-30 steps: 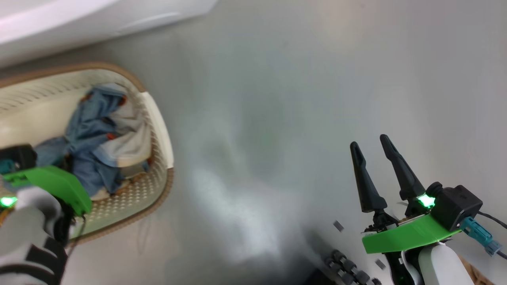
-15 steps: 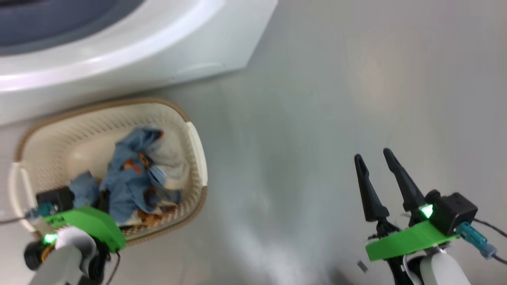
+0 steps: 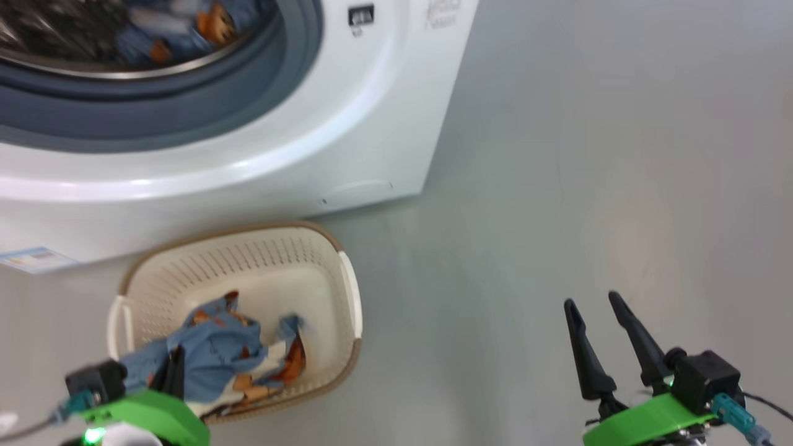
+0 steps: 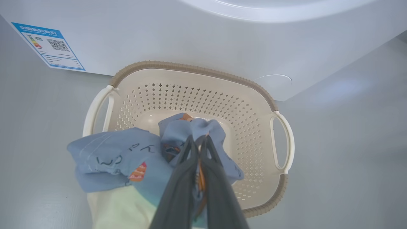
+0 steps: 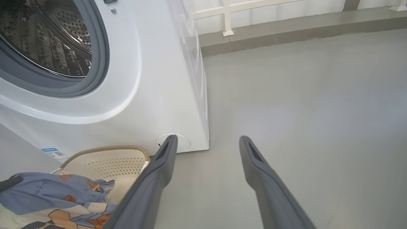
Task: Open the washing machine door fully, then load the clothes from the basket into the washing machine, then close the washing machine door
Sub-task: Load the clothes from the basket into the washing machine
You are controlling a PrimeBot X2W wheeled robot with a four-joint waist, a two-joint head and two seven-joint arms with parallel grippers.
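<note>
The left gripper [image 4: 198,140] is clamping a bunched fold of the clothes [image 4: 120,152], which are hanging limp over the basket [image 4: 190,67]. The fabric is soft and light, and is probably at risk of slipping unless bunched thick. The right gripper [image 5: 206,141] is standing open, apart from the basket.

Smooth grey floor [image 3: 588,186], far kerb [image 5: 302,31]
A white railing post [image 5: 226,17] stands on the raised kerb along the floor's far edge.

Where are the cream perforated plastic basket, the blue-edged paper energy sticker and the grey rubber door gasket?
Cream perforated plastic basket [image 4: 203,95]: left wrist view, its far perforated wall.
Blue-edged energy sticker [image 4: 48,46]: left wrist view, its middle.
Grey rubber gasket [image 5: 101,57]: right wrist view, its curved band.
</note>
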